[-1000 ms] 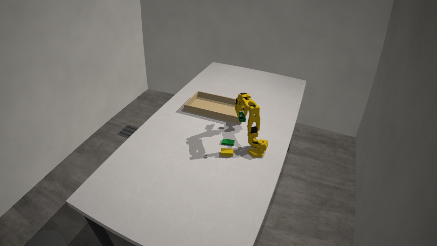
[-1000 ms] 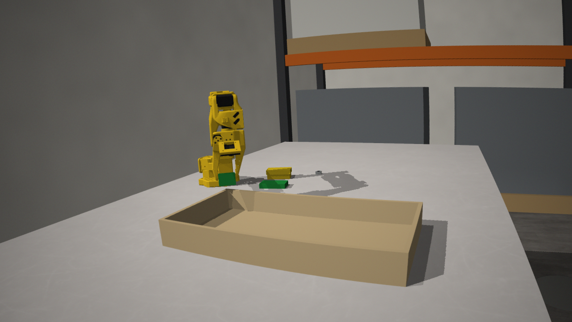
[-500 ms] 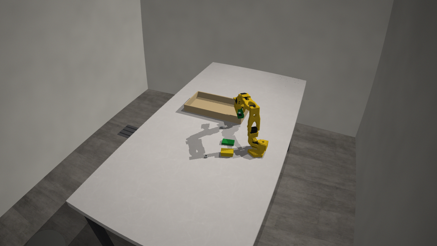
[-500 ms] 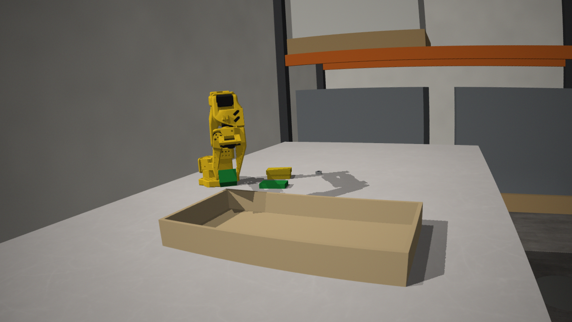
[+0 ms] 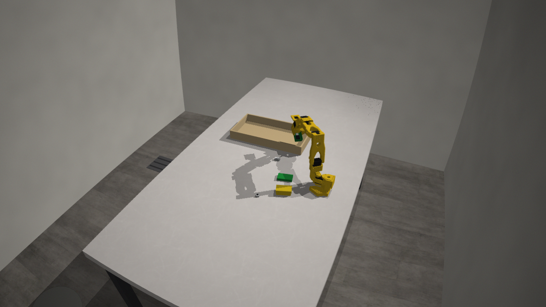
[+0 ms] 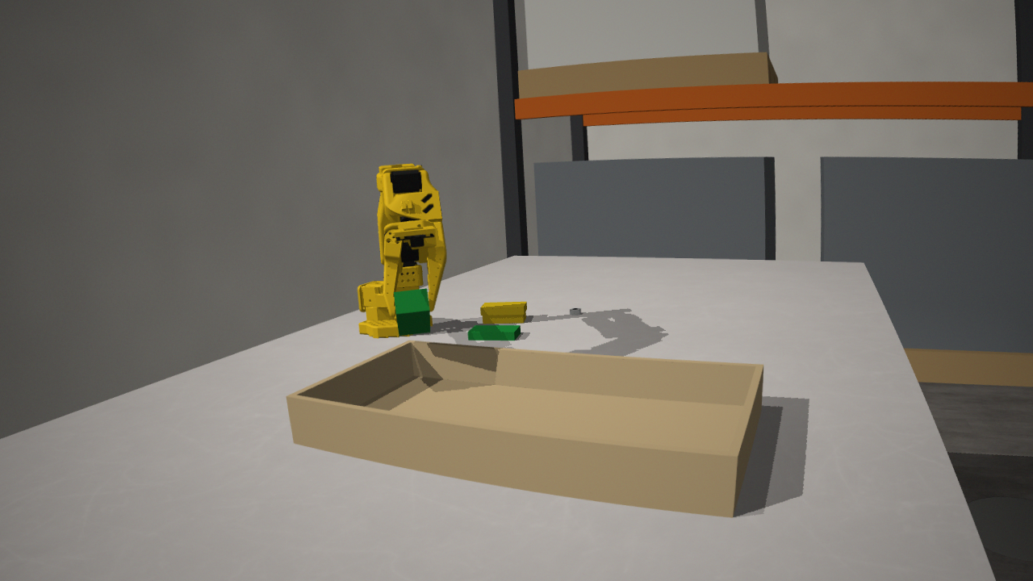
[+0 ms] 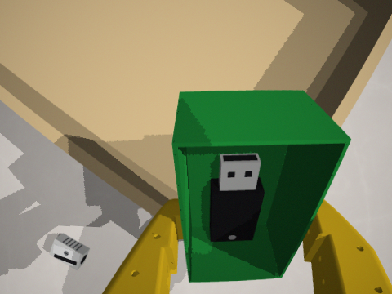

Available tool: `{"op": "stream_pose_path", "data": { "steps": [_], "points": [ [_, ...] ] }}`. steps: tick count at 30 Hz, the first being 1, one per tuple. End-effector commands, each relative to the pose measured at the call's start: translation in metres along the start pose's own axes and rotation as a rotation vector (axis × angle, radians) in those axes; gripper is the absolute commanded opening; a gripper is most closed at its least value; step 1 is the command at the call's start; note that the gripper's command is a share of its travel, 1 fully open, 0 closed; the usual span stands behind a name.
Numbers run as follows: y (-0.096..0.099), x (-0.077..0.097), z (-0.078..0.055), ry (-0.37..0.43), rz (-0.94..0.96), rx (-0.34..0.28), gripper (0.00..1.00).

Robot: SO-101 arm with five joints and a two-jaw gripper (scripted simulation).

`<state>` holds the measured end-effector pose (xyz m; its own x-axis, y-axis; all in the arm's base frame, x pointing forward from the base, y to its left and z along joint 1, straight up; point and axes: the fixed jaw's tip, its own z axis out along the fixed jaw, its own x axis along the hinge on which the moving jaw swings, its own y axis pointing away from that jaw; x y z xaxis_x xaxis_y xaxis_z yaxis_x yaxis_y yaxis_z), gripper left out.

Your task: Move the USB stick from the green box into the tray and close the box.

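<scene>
My gripper (image 7: 245, 256) is shut on the open green box base and holds it in the air at the near corner of the tan tray (image 5: 267, 132). The box base also shows in the top view (image 5: 297, 136) and the exterior view (image 6: 412, 311). The black USB stick (image 7: 237, 196) with a silver plug lies inside the box base, its open side facing the wrist camera. The tray (image 6: 527, 415) looks empty in the part I see. The green lid (image 5: 284, 177) lies flat on the table near the arm's base, also seen in the exterior view (image 6: 494, 332).
A closed yellow box (image 5: 283, 189) stands beside the green lid, near the arm's base (image 5: 323, 185). A small grey-white object (image 7: 69, 250) lies on the table just outside the tray. Another small grey piece (image 5: 257, 195) lies left of the yellow box.
</scene>
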<state>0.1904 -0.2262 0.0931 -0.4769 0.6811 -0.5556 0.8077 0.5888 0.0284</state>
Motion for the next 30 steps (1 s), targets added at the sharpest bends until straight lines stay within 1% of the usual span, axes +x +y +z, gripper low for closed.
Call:
{"op": "stream_pose_path", "data": {
  "steps": [1,2,17,19,30],
  "points": [
    [-0.001,-0.02,-0.007,-0.108,0.009,-0.002,0.2],
    [-0.001,-0.02,-0.007,-0.108,0.009,-0.002,0.2],
    [0.0,-0.059,-0.017,-0.363,0.009,-0.015,0.2],
    [0.0,-0.059,-0.017,-0.363,0.009,-0.015,0.2],
    [0.002,-0.083,-0.028,-0.526,0.008,-0.023,0.2]
  ]
}}
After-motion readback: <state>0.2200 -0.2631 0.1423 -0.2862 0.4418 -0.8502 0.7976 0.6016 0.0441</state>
